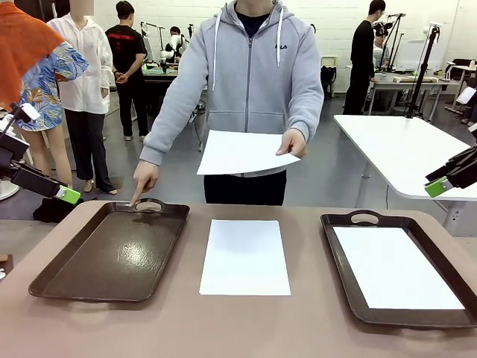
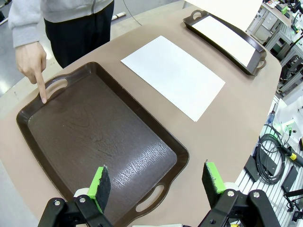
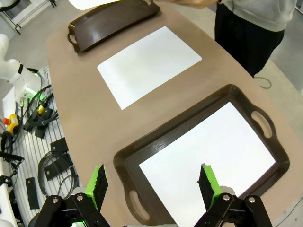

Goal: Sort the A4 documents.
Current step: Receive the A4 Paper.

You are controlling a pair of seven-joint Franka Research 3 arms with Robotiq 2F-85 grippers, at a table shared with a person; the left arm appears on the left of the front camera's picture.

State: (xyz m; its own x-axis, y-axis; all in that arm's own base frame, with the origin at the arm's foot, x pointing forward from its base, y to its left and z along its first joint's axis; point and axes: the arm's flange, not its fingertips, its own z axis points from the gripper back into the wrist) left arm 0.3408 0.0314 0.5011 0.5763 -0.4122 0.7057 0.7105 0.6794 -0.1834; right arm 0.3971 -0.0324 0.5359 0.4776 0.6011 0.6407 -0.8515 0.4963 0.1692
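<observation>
One A4 document (image 1: pixel 244 257) lies flat on the table between two dark brown trays. The left tray (image 1: pixel 112 253) is empty, and a person's finger (image 1: pixel 138 200) points at its far handle. A second white sheet (image 1: pixel 395 267) lies in the right tray (image 1: pixel 339 276). The person's other hand holds more white paper (image 1: pixel 242 153) above the far edge. My left gripper (image 1: pixel 67 195) hovers open off the table's left side, above the empty tray's near end (image 2: pixel 104 137). My right gripper (image 1: pixel 438 186) hovers open at the right, over the filled tray (image 3: pixel 128 158).
The person in a grey hoodie (image 1: pixel 253 67) stands at the far edge. Cables and small parts (image 3: pixel 42 118) lie on the bench beside the table. A white table (image 1: pixel 417 149) stands at the back right, with other people farther off.
</observation>
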